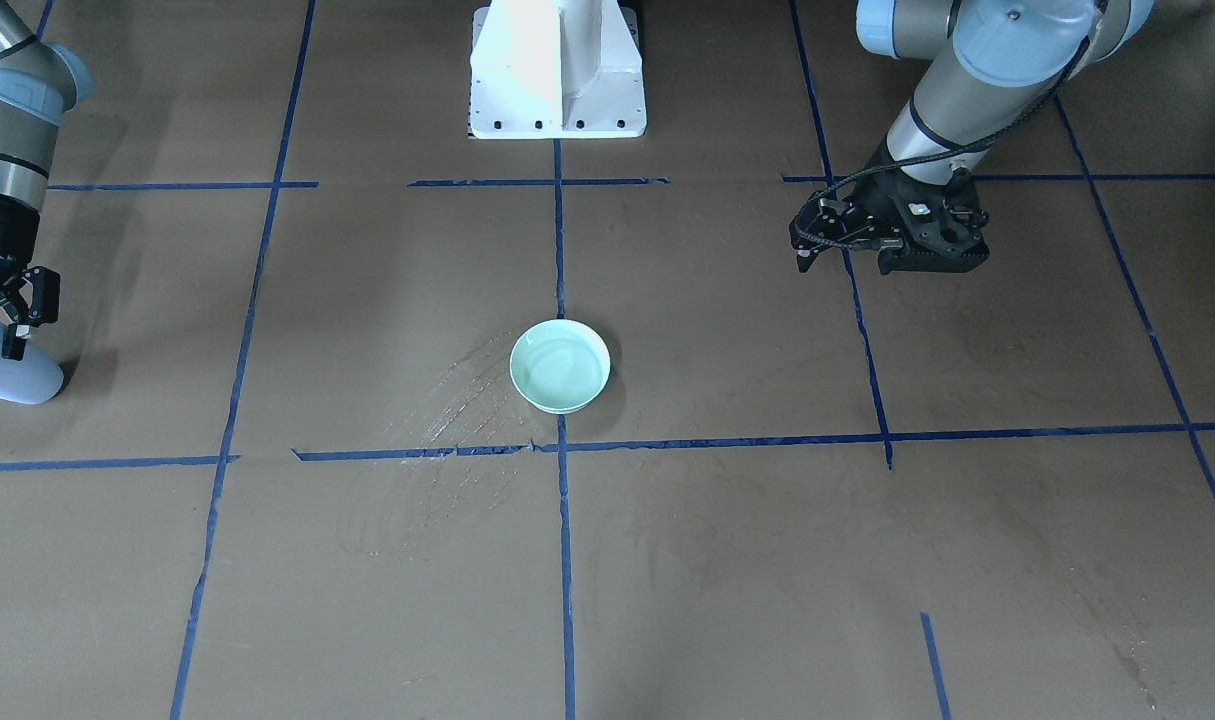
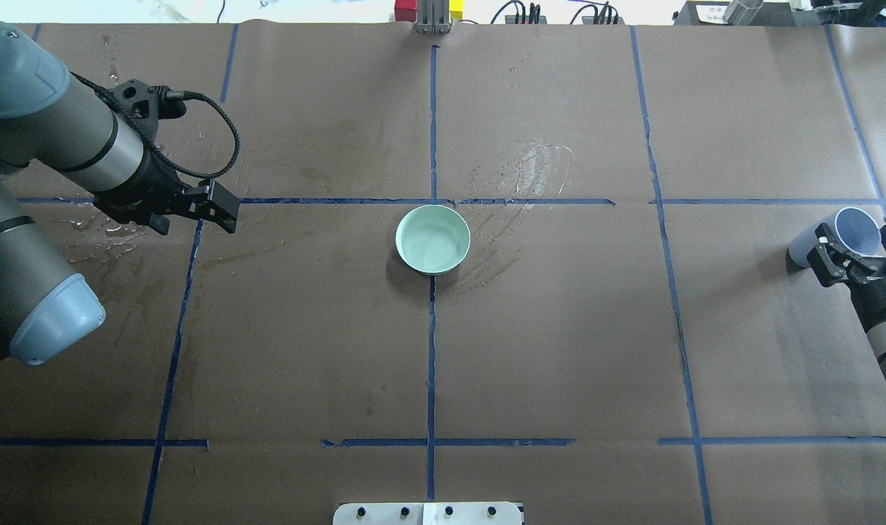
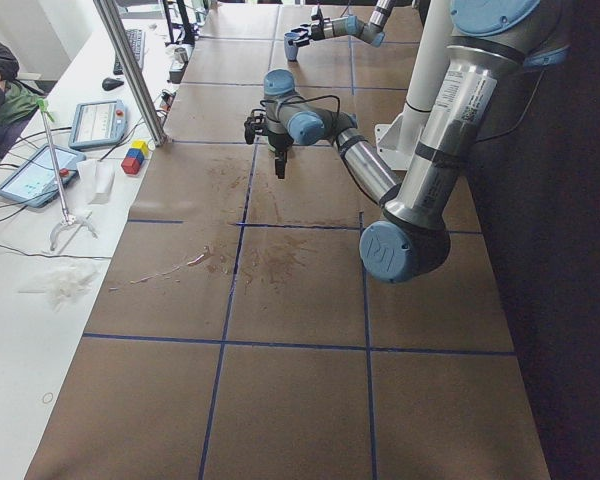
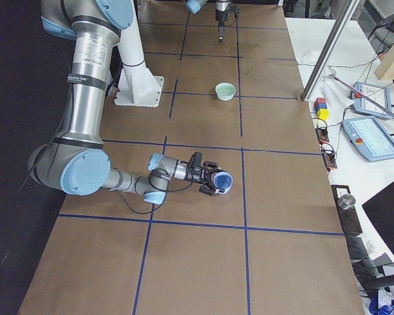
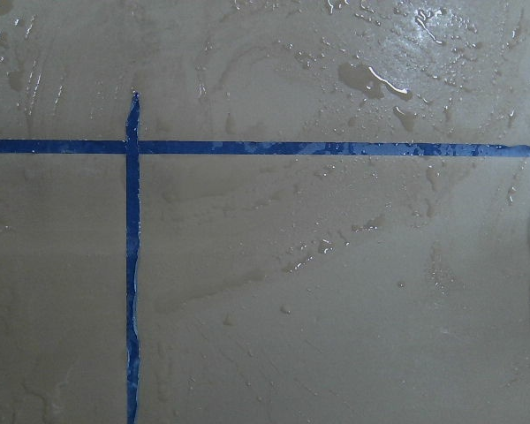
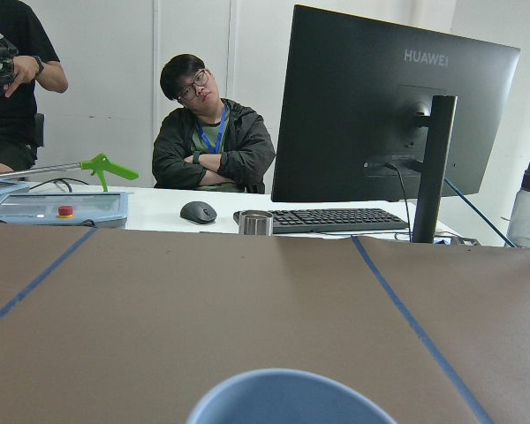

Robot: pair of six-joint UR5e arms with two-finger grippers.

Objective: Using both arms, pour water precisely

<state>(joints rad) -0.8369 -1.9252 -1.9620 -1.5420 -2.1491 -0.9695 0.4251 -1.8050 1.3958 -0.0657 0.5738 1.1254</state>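
A pale green bowl (image 1: 559,404) (image 2: 399,244) (image 4: 225,91) with water in it stands at the table's middle. My right gripper (image 2: 856,251) (image 1: 7,318) (image 4: 213,182) lies level near the table's right end, open around an upright light blue cup (image 2: 853,227) (image 1: 12,375) (image 4: 222,182). The cup's rim shows at the bottom of the right wrist view (image 6: 291,396). My left gripper (image 2: 224,210) (image 1: 805,258) (image 3: 280,170) points down over the wet paper far left of the bowl. It looks open and empty. Its fingers do not show in the left wrist view.
Brown paper with blue tape lines (image 2: 432,350) covers the table. Wet smears (image 2: 523,171) lie beside the bowl, and puddles (image 5: 371,79) lie under my left gripper. The white pedestal (image 1: 557,70) stands at the robot's side. Operators, a monitor (image 6: 389,115) and tablets sit beyond the far edge.
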